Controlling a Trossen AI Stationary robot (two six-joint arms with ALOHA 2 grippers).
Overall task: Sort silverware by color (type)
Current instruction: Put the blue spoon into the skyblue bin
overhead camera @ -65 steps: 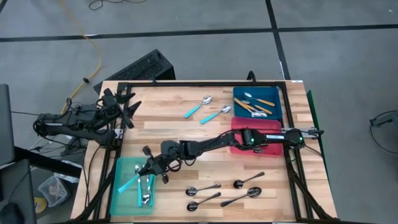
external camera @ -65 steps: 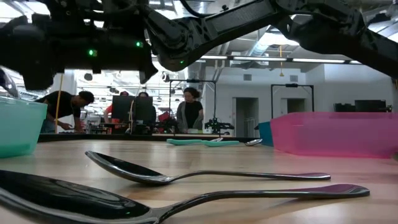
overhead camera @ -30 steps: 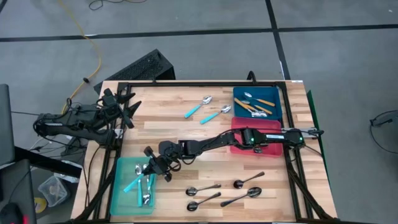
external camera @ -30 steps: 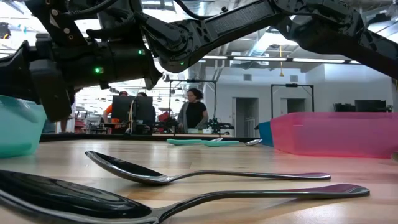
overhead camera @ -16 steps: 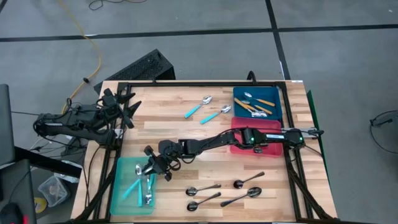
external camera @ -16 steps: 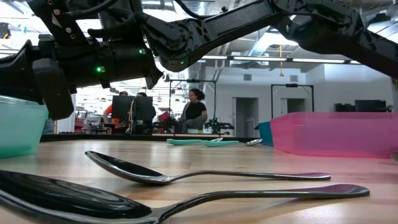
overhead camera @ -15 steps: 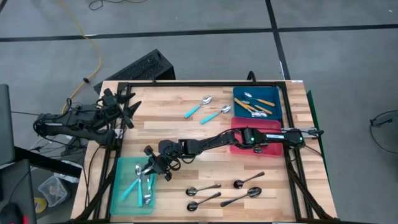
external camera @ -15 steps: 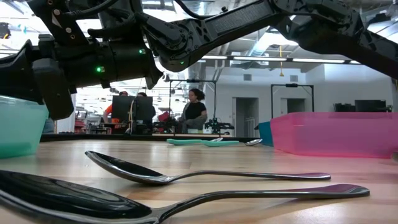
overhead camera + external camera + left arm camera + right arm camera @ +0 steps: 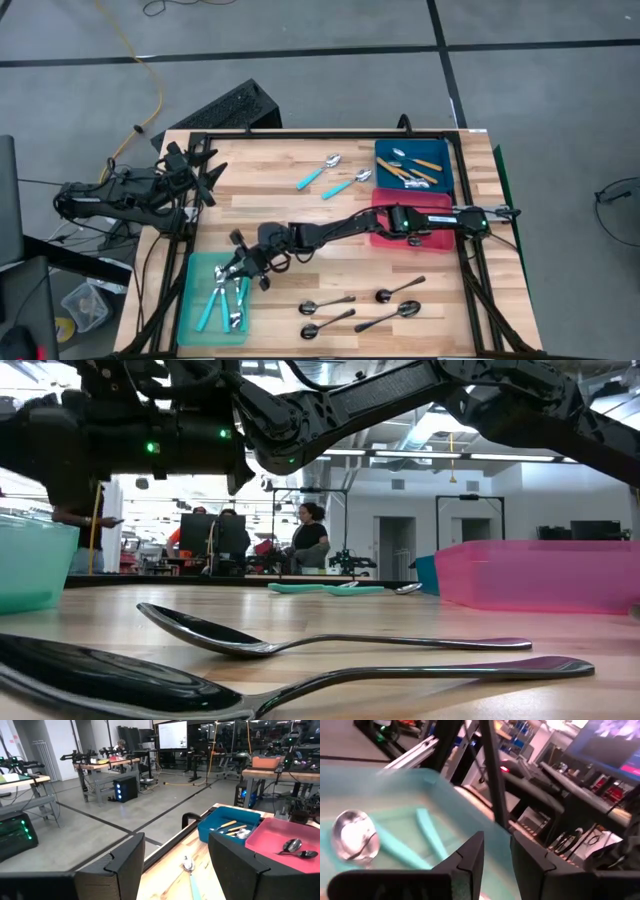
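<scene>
I see the table (image 9: 300,215) w/ three bins – teal bin (image 9: 190,300) holds teal spoons (image 9: 222,298), blue bin (image 9: 440,150) orange ones, pink bin (image 9: 440,235) two. Right gripper (image 9: 238,266) sits over the teal bin's edge, fingers slightly parted, empty. Left gripper (image 9: 207,172) waits at the table's far-left corner, spread. Two teal spoons (image 9: 335,176) and dark spoons (image 9: 360,305) lie loose.

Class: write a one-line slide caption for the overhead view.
Right gripper hovers over the teal bin of teal-handled spoons.

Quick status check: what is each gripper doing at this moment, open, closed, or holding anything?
Left gripper: open, holding nothing, parked over the table's far-left corner.
Right gripper: open and empty, over the teal bin with teal spoons inside.
</scene>
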